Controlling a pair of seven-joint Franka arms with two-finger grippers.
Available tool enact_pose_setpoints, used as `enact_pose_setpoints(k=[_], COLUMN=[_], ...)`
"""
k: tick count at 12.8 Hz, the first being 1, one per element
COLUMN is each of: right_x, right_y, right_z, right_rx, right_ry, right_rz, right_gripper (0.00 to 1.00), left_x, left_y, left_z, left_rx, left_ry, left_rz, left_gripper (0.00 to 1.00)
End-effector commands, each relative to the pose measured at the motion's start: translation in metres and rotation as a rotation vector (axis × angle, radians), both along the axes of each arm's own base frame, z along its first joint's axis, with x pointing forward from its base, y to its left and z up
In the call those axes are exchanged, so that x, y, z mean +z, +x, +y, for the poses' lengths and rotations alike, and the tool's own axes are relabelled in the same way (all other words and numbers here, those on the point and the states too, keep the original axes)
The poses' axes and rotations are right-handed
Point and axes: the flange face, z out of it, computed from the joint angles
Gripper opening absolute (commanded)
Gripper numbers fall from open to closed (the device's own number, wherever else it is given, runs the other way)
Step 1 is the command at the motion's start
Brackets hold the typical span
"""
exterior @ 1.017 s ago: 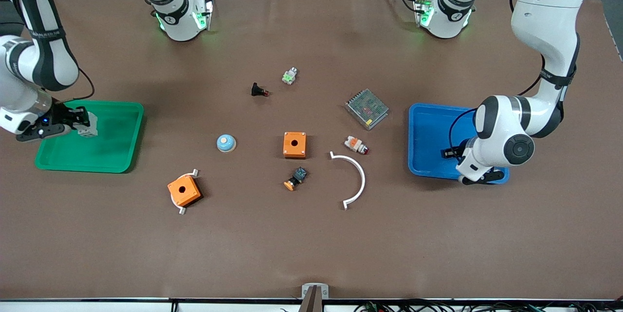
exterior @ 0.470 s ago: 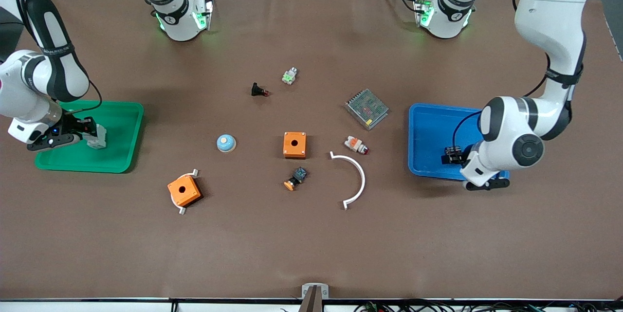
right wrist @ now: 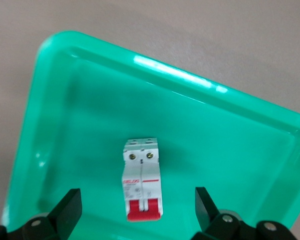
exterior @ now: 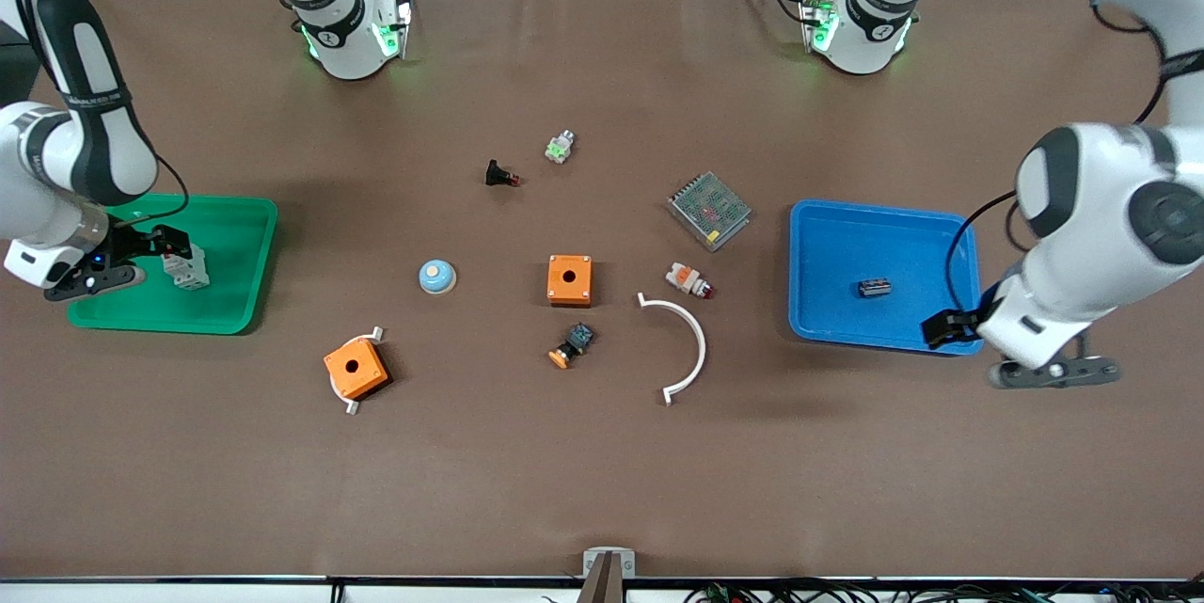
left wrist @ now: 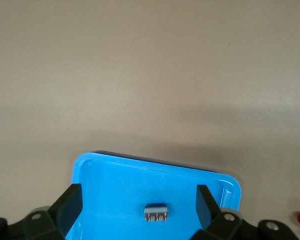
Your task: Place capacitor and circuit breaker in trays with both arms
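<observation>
The capacitor (exterior: 875, 287), a tiny dark block, lies alone in the blue tray (exterior: 847, 236); the left wrist view shows it (left wrist: 156, 212) on the tray floor (left wrist: 114, 185). My left gripper (exterior: 948, 328) is open and empty, raised over the tray's corner at the left arm's end; its jaws (left wrist: 137, 210) stand wide apart. The white-grey circuit breaker (exterior: 186, 269) with its red switch end lies in the green tray (exterior: 235, 236). My right gripper (exterior: 165, 244) is open just above it, not touching; the right wrist view shows the breaker (right wrist: 142, 177) lying free between the spread fingers (right wrist: 137, 207).
Between the trays lie two orange boxes (exterior: 569, 279) (exterior: 356, 370), a white curved strip (exterior: 691, 340), a metal mesh unit (exterior: 709, 210), a blue dome (exterior: 437, 276), an orange-capped button (exterior: 572, 344), a white-and-orange cylinder (exterior: 689, 280), a black switch (exterior: 500, 175) and a small green-white part (exterior: 559, 148).
The left gripper let go of the capacitor and drew up and away toward the tray's corner. The right gripper opened and the circuit breaker now lies free in the green tray.
</observation>
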Motion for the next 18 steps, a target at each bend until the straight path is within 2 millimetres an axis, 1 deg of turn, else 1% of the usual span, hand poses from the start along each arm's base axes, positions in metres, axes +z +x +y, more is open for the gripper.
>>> enact_pose_setpoints(k=[1,2,3,4,5,6,7,8,9,10,11,12,13,14,16,18], right_x=[0.047,0.063,0.078,0.095,0.112,0.137,0.164,0.178,0.195,0.212,0.234,0.261,0.284,0.307,0.336,0.357], right_y=[0.035,0.043,0.051,0.061,0.068,0.073,0.078,0.079,0.074,0.068,0.059,0.047,0.035,0.023,0.002,-0.018], right_z=[0.032,0.043,0.06,0.089,0.113,0.139,0.181,0.207,0.228,0.247,0.252,0.251,0.247,0.238,0.216,0.195], right_rx=[0.003,-0.003,-0.031,-0.081,-0.123,-0.14,-0.161,-0.197,-0.206,-0.178,-0.167,-0.166,-0.17,-0.182,-0.206,-0.222], right_ry=[0.09,0.097,0.092,0.081,0.072,0.069,0.061,0.048,0.045,0.049,0.053,0.057,0.059,0.062,0.064,0.064], right_rz=[0.01,0.012,0.02,0.036,0.055,0.058,0.042,0.028,0.003,-0.016,-0.037,-0.063,-0.086,-0.111,-0.126,-0.126], right_gripper=[1.0,1.0,1.0,1.0,1.0,1.0,1.0,1.0,1.0,1.0,1.0,1.0,1.0,1.0,1.0,1.0], left_x=[0.039,0.056,0.077,0.092,0.109,0.124,0.136,0.143,0.149,0.157,0.161,0.167,0.173,0.17,0.172,0.176], left_y=[-0.014,-0.017,-0.021,-0.027,-0.034,-0.04,-0.048,-0.059,-0.065,-0.067,-0.067,-0.066,-0.065,-0.065,-0.064,-0.067], left_z=[0.014,0.019,0.028,0.038,0.041,0.056,0.065,0.065,0.064,0.062,0.059,0.058,0.057,0.054,0.053,0.053], left_rx=[-0.058,-0.065,-0.054,-0.08,-0.136,-0.149,-0.145,-0.144,-0.145,-0.141,-0.133,-0.141,-0.143,-0.136,-0.156,-0.199], left_ry=[0.028,0.032,0.036,0.038,0.043,0.047,0.048,0.047,0.047,0.046,0.041,0.046,0.047,0.047,0.051,0.056], left_rz=[0.014,0.025,0.046,0.065,0.054,0.036,0.029,0.051,0.052,0.037,0.028,0.015,0.003,0.007,0.005,0.003], left_gripper=[1.0,1.0,1.0,1.0,1.0,1.0,1.0,1.0,1.0,1.0,1.0,1.0,1.0,1.0,1.0,1.0])
